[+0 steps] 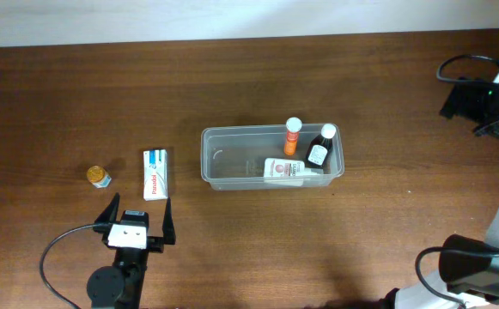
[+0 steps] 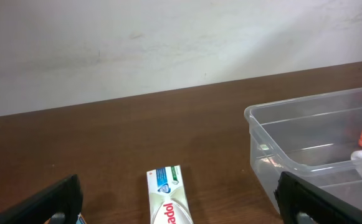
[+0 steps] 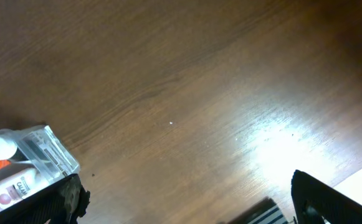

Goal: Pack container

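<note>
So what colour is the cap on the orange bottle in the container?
White. The cap on the orange bottle shows best in the overhead view.

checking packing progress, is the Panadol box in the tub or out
Out: the box lies flat on the table, left of the tub.

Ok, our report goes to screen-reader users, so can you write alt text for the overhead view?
A clear container sits mid-frame holding an orange tube, a dark bottle and a white bottle. To its left lie a Panadol box and a small jar, with the open left gripper just below the box in the picture.
</note>
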You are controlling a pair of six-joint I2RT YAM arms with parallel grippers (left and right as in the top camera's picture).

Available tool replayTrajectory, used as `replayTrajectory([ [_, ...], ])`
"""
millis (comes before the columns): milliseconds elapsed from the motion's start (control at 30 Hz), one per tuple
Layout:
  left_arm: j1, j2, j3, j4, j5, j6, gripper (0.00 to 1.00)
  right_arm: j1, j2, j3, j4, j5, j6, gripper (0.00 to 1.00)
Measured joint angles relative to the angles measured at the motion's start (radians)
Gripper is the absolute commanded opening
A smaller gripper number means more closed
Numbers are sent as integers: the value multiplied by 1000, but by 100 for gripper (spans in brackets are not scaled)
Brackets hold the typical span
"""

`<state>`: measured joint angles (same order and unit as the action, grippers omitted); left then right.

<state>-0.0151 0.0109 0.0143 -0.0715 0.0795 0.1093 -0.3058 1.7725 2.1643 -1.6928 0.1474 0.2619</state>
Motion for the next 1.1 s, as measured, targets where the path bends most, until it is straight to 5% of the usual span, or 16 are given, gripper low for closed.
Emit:
replayTrajectory([
  [833,0,0,0,3,-9,0,99,-1,0,-8,2,-48,1,98],
  [1100,0,0,-2,210,5,0,99,-1,0,-8,2,-52,0,98],
])
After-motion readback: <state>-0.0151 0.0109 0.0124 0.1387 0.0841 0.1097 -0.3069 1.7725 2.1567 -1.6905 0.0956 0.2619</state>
